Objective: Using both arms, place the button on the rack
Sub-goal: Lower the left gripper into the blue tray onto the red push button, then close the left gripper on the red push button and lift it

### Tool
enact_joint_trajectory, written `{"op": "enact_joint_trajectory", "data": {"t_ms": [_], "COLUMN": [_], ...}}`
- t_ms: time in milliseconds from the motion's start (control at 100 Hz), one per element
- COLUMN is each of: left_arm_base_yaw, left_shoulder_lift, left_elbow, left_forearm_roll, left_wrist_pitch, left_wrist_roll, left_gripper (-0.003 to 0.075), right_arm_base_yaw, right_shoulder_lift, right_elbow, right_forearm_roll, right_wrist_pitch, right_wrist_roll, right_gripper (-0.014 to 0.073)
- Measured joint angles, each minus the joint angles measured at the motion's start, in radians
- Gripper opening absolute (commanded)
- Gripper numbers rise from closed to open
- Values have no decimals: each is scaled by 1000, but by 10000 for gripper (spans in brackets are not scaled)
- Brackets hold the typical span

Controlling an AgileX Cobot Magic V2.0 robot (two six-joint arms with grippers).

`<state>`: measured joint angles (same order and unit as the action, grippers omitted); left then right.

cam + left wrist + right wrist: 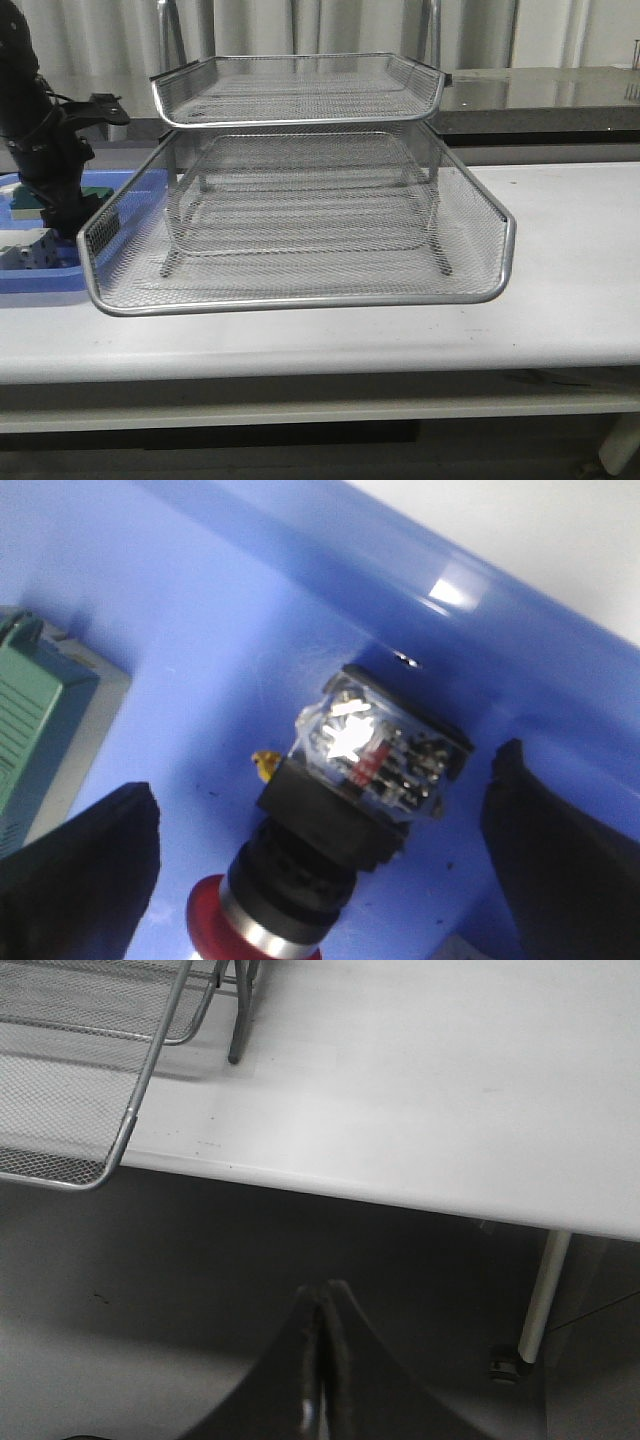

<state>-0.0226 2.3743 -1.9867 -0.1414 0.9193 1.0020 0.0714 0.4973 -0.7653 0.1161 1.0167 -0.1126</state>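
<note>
The left gripper's fingers are spread wide, one on either side of the button, with clear blue floor between each finger and the part; nothing is pinched yet. The button lies on its side in the blue tray, its red cap toward 6 o'clock in the left wrist view and its clear rear block toward 12, close under the tray's wall. A green-topped block sits at 9 o'clock from it, apart.

In the front view, the left arm reaches down into that blue tray at 9 o'clock from the rack, which stands on the white table with all its mesh tiers bare.

The right gripper's fingers are pressed together, holding nothing, hanging off the table's near edge, with a corner of the rack at 10 o'clock in its wrist view.

By my reading the step in hand is the pick-up, just before the grasp. The next move calls for lowering slightly and closing on the black body squarely, without nudging the button against the wall or pinching the round cap, which could slip.
</note>
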Motion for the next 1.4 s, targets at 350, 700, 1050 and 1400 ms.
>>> {"op": "enact_joint_trajectory", "data": {"t_ms": [350,700,1050,1400], "left_arm_base_yaw": [0,-2,-2,-2], "left_shoulder_lift": [10,15,15,1], "left_elbow": [-8,-8,-28,-230], "left_forearm_roll": [0,-4,-2,-4], "left_wrist_pitch": [-2,-11,29,285], "left_wrist_roll": [0,1,1,-15], "left_gripper": [587,137,41,41], "right_arm_base_yaw": [0,0,0,0], "right_shoulder_lift": [0,0,0,0], "right_elbow": [0,0,0,0], "right_forearm_roll": [0,0,0,0], "right_wrist_pitch": [0,0,0,0], "right_wrist_roll": [0,0,0,0], "right_gripper": [-71,-71,-71,-71]}}
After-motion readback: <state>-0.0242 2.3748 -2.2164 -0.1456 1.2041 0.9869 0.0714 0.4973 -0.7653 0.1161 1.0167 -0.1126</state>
